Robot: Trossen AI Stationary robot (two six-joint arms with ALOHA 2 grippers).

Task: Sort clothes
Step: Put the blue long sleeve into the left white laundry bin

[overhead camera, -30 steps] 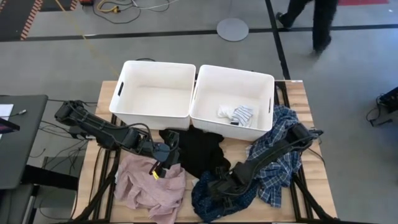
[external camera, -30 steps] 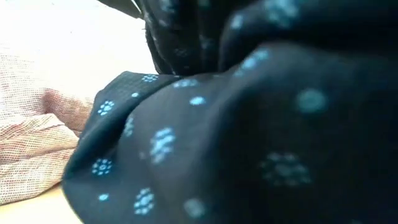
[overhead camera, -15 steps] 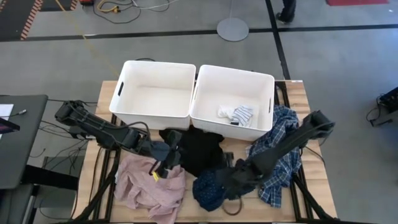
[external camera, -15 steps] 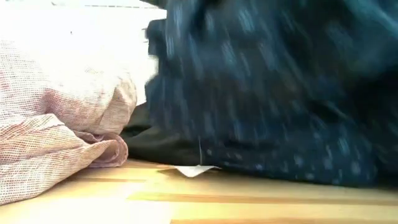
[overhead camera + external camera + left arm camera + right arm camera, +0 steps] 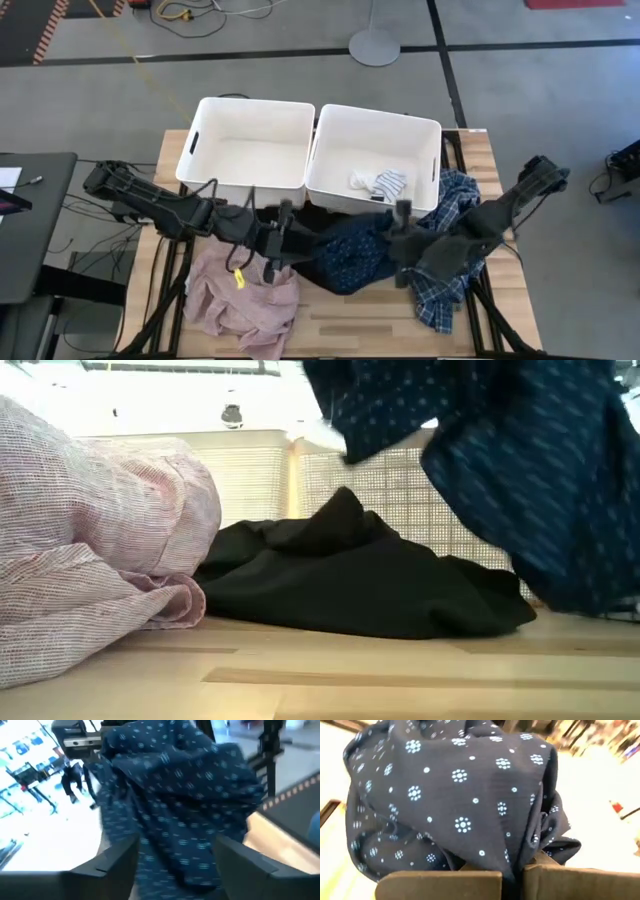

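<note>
My right gripper point(image 5: 400, 228) is shut on the navy dotted garment point(image 5: 355, 255), which hangs lifted between the two arms and fills the right wrist view point(image 5: 455, 800). My left gripper point(image 5: 283, 240) is open, and its fingers stand on either side of the garment's hanging part point(image 5: 175, 820). The black garment point(image 5: 350, 585) lies on the table under it. The dusty-pink garment point(image 5: 240, 300) lies at the near left. The plaid shirt point(image 5: 450, 265) lies at the right, under my right arm. Socks point(image 5: 380, 183) lie in the right bin point(image 5: 330, 190). My right gripper pinches a bunched fold of the navy garment point(image 5: 512, 855) between its two fingers, several layers together. The garment hangs below the fingers, slack and lifted off the black garment, with its lower end point(image 5: 570, 590) low over the table. My left gripper: I cannot tell whether its fingers touch the cloth.
Two white bins stand side by side at the table's far edge; the left bin point(image 5: 200, 165) shows only its white floor. Bare wood point(image 5: 360, 325) lies at the near middle.
My right gripper has risen and gone toward the far edge and the right, shut on the navy garment. The garment has come up off the near table in a bunch and now hangs over the black garment. My left gripper has shifted a little toward it.
</note>
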